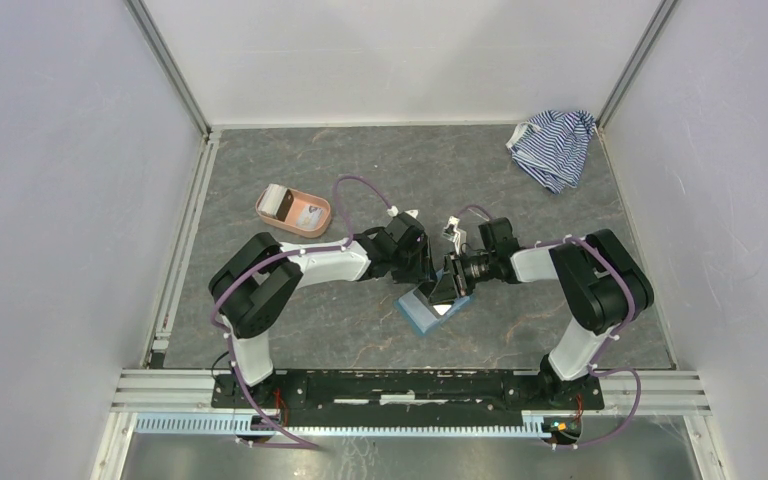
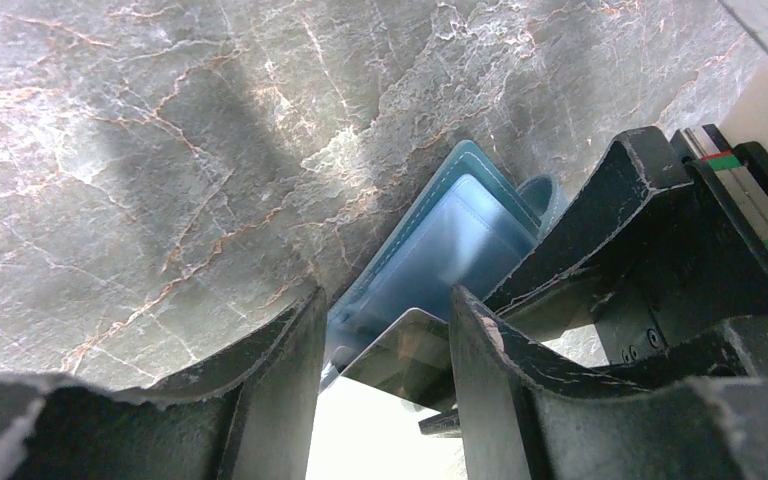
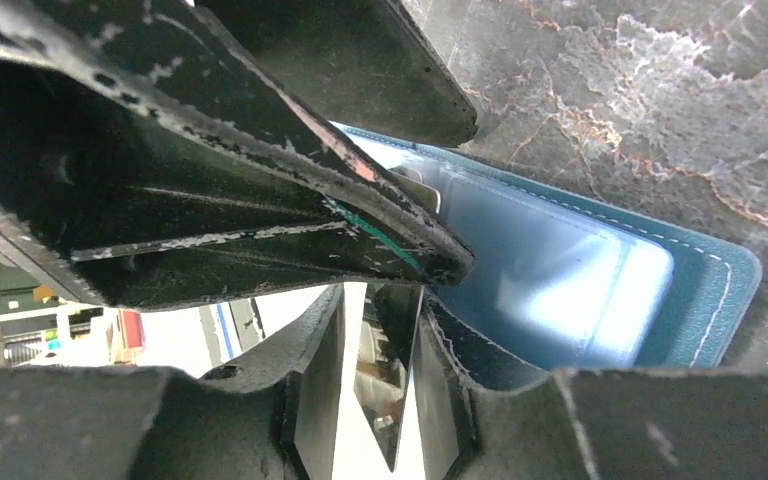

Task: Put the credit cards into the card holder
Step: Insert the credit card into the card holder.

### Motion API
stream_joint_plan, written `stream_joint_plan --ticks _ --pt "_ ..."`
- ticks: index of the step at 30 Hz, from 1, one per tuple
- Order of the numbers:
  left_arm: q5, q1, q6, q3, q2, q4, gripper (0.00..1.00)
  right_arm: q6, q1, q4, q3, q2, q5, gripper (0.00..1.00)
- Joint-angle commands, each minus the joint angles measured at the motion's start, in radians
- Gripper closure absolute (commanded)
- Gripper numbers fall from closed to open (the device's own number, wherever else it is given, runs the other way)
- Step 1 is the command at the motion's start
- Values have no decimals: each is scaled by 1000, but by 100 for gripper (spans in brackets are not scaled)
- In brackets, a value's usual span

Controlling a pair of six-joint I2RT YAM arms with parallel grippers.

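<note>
The card holder (image 1: pixel 418 316) lies open on the table (image 1: pixel 520 190), just ahead of the arm bases. It looks soft and floppy, so press a flap flat rather than lift it. One credit card (image 2: pixel 410 355), thin, stiff and probably slick, stands between the half-spread jaws of your left gripper (image 2: pixel 388 300). Your right gripper (image 3: pixel 380 300) brackets it narrowly. Whether either truly grips, I cannot tell. Pinch the card's edges.

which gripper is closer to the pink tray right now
Left. The left gripper is at the wallet's tray-side edge; the right gripper faces it from the wallet's other side, farther from the tray.
</note>
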Motion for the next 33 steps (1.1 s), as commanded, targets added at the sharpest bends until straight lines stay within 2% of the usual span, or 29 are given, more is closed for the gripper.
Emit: stream_joint_plan --ticks 1,13,33 --pt "12 -5 64 26 11 -46 45 -85 4 -61 13 -4 124 62" --pt "11 -5 81 25 13 -53 46 -140 -23 -111 45 -39 144 55" --pt "41 -5 109 14 10 -40 48 -236 -50 -196 95 -81 171 54"
